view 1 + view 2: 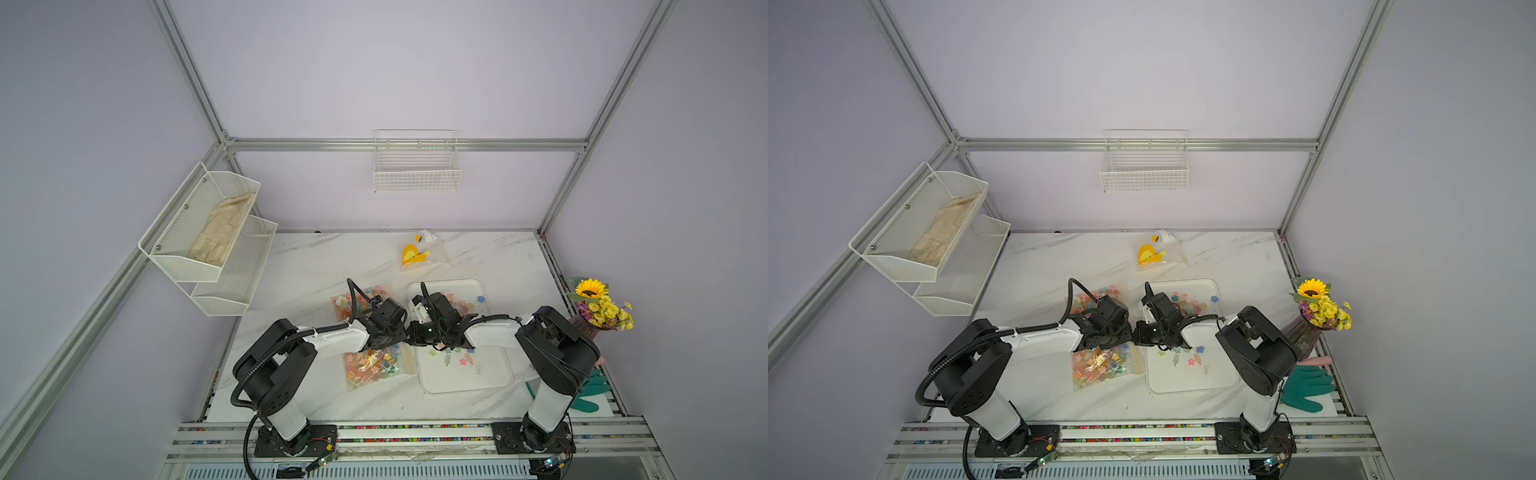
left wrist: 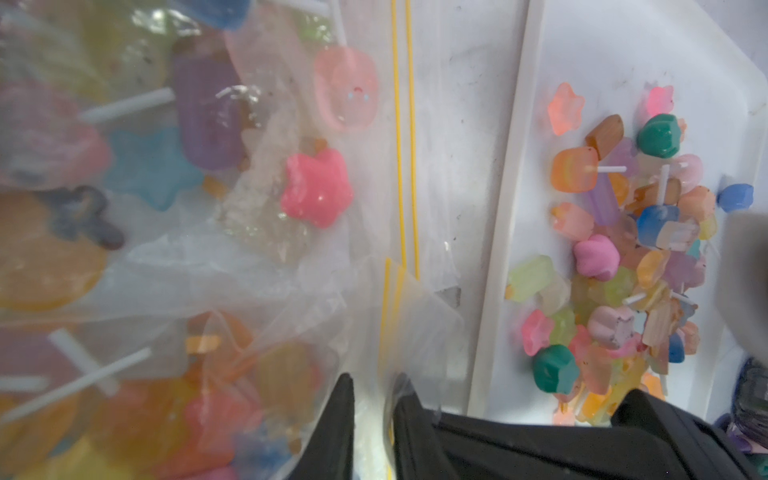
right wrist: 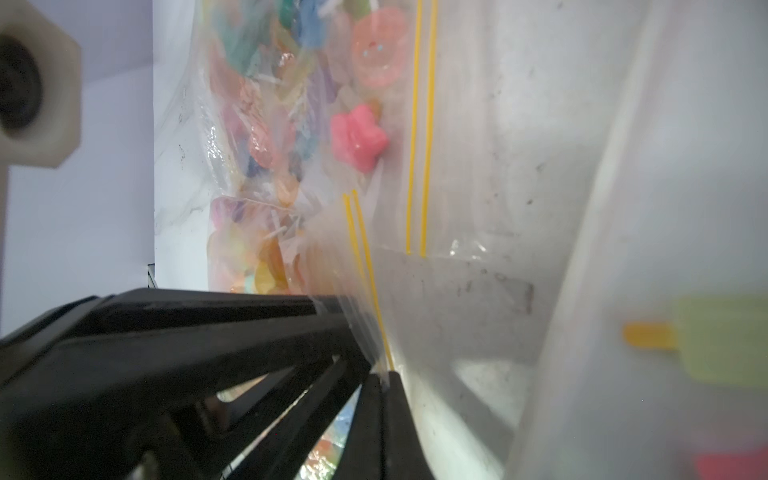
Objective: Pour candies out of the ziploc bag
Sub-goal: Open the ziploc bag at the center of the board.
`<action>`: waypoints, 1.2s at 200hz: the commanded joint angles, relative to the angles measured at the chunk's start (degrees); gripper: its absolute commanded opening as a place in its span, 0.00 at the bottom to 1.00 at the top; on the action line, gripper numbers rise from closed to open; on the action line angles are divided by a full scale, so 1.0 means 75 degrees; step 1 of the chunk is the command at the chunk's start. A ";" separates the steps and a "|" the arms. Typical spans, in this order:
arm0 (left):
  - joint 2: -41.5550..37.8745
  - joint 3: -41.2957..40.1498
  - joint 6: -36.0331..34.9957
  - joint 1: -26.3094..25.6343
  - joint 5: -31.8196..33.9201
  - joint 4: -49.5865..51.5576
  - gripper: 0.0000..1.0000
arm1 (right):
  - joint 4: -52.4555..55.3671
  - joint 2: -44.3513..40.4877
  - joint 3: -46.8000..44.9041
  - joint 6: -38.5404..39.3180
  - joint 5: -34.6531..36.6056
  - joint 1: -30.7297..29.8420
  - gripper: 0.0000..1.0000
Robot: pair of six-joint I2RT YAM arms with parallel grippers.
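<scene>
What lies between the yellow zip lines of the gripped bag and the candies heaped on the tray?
Beyond the bag, only a strip of table and the tray's white rim; the left wrist view shows it.

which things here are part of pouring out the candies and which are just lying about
Part of the job: near candy bag, its zip edge pinched by right gripper, left gripper closing on it; far candy bag; white tray; candies already in it.
Lying about: yellow thing in a clear bag, flowers, green glove, wire basket, mesh shelf.
</scene>
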State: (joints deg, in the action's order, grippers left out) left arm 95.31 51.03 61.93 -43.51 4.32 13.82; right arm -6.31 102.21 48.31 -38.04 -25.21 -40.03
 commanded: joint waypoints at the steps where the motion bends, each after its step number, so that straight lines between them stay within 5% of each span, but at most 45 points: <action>1: 0.0065 0.0591 -0.0043 0.0011 0.0069 -0.0137 0.16 | -0.0226 -0.0155 -0.0078 0.0115 -0.0155 -0.0077 0.00; 62: 0.0229 0.0638 -0.0008 0.0013 0.0128 -0.0138 0.00 | -0.0226 -0.0164 -0.0090 0.0139 -0.0195 -0.0087 0.00; 240: -0.2348 -0.1379 -0.0238 -0.0059 -0.0068 -0.0237 0.00 | 0.0758 0.0112 0.0331 -0.0307 0.1177 -0.0084 0.00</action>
State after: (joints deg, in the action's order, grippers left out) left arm 81.41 42.81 60.64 -43.88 3.88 13.06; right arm -2.17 102.26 49.56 -39.48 -18.74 -40.32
